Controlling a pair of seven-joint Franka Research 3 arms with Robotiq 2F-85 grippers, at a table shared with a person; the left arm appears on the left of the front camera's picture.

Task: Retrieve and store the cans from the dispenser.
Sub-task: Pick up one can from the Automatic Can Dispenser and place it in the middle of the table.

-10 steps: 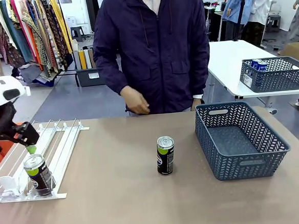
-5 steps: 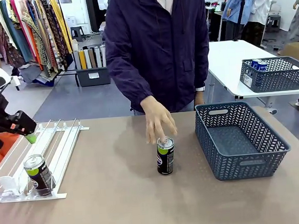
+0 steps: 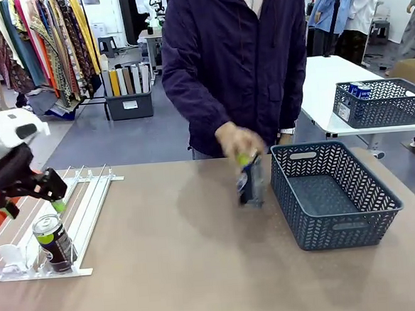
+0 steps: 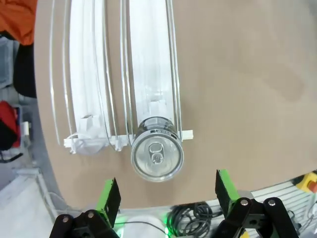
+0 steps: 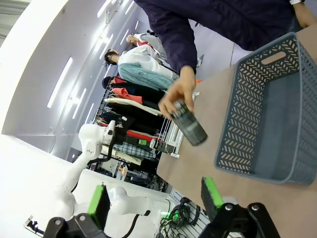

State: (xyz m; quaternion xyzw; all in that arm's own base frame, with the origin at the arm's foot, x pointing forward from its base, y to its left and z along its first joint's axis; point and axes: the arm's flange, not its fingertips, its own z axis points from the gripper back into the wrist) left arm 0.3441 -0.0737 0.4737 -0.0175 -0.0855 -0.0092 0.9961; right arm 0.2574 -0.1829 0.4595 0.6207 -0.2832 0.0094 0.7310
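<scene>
A dark can point(image 3: 52, 243) with a green-yellow band stands at the low end of the white dispenser point(image 3: 82, 200), against its stoppers. My left gripper point(image 3: 36, 204) hovers open just above and behind it. In the left wrist view the can's silver top point(image 4: 157, 153) sits ahead of my left gripper point(image 4: 166, 198), between the lines of the two fingers point(image 4: 110, 198) and not touched by them. The person's hand holds a second dark can point(image 3: 250, 181) tilted in the air beside the grey basket point(image 3: 355, 223). My right gripper point(image 5: 155, 203) is open and holds nothing; beyond it the held can point(image 5: 189, 124) shows.
The grey lattice basket point(image 5: 267, 119) stands on the table's right half. A second basket point(image 3: 378, 104) holding blue cans sits on a white table behind. The person stands at the far edge, in the middle. Clothes racks line the back left.
The person reached in, picked up the can from the middle of the table and lifted it toward the basket. My left gripper shifted slightly right above the dispenser, still open.
</scene>
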